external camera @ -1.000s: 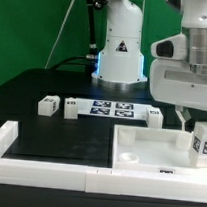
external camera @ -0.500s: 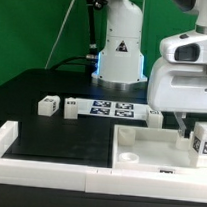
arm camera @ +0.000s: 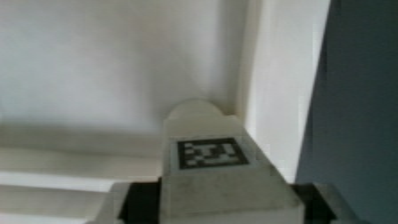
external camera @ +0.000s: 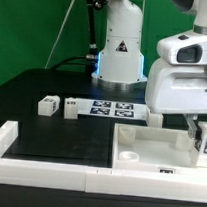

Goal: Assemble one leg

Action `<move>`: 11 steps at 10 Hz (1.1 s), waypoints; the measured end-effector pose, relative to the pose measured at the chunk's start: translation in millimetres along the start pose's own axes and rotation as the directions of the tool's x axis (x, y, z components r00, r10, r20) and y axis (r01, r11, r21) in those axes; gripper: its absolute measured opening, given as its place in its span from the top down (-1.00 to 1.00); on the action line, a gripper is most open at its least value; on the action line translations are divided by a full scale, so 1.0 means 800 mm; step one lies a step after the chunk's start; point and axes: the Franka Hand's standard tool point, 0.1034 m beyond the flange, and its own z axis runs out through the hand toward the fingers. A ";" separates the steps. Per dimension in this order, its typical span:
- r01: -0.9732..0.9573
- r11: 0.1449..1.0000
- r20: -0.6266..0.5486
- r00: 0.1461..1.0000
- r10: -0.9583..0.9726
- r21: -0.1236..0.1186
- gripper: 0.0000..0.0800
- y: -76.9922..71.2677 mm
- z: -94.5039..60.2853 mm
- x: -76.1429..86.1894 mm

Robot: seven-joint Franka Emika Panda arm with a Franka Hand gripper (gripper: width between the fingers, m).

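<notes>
No words or numbers can be read. A black triangular warning sign (external camera: 121, 48) stands on the robot base (external camera: 122, 55), upper middle of the exterior view.

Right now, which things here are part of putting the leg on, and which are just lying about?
In the job:
- the leg held in the hand
- the large white panel under it

Lying about:
- three spare legs on the black table
- the marker board
- the white border rails
</notes>
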 end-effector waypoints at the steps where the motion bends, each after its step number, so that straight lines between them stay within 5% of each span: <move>1: -0.004 1.000 0.000 1.000 0.004 0.000 0.26 0.000 0.000 0.000; 4: -0.173 0.985 -0.045 0.984 0.173 0.009 0.26 0.001 -0.002 0.001; 7: -0.596 0.802 -0.032 0.802 0.597 0.035 0.26 -0.002 0.002 -0.005; 9: -0.839 0.541 -0.007 0.541 0.841 0.060 0.26 -0.007 0.004 -0.005; 10: -0.939 0.336 0.009 0.337 0.941 0.069 0.26 -0.008 0.004 -0.003; 11: -0.969 0.238 0.018 0.240 0.971 0.065 0.26 -0.009 0.003 -0.003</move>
